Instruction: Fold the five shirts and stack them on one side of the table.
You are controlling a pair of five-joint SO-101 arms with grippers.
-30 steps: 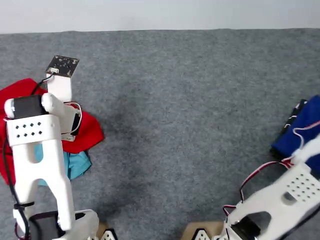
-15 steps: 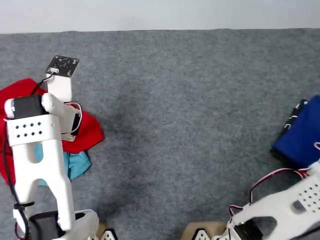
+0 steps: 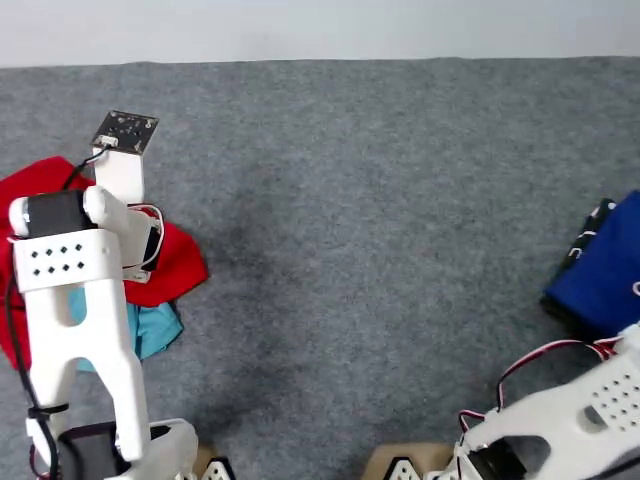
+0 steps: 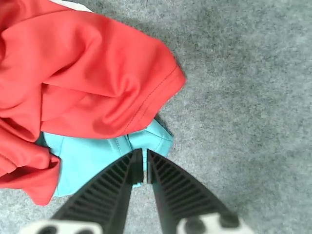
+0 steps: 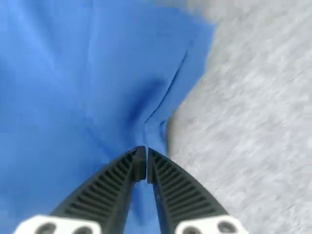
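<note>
A crumpled red shirt (image 3: 176, 256) lies at the table's left side with a teal shirt (image 3: 157, 329) poking out from under it. My left gripper (image 4: 144, 154) hangs shut just above the teal shirt (image 4: 97, 160), beside the red shirt's (image 4: 87, 73) hem, holding nothing. At the right edge a folded blue shirt (image 3: 606, 278) rests on a dark garment (image 3: 588, 228). My right gripper (image 5: 143, 150) is shut low over the blue shirt (image 5: 73, 73), near its edge; I cannot tell whether it touches the cloth.
The table is covered in grey carpet (image 3: 380, 200), with a wide bare stretch between the two piles. The left arm (image 3: 75, 270) stands over the red pile. The right arm (image 3: 590, 400) is at the near right corner.
The right arm has drawn back off the blue shirt toward the near right corner. The blue shirt stays in place. The left arm has not moved.
</note>
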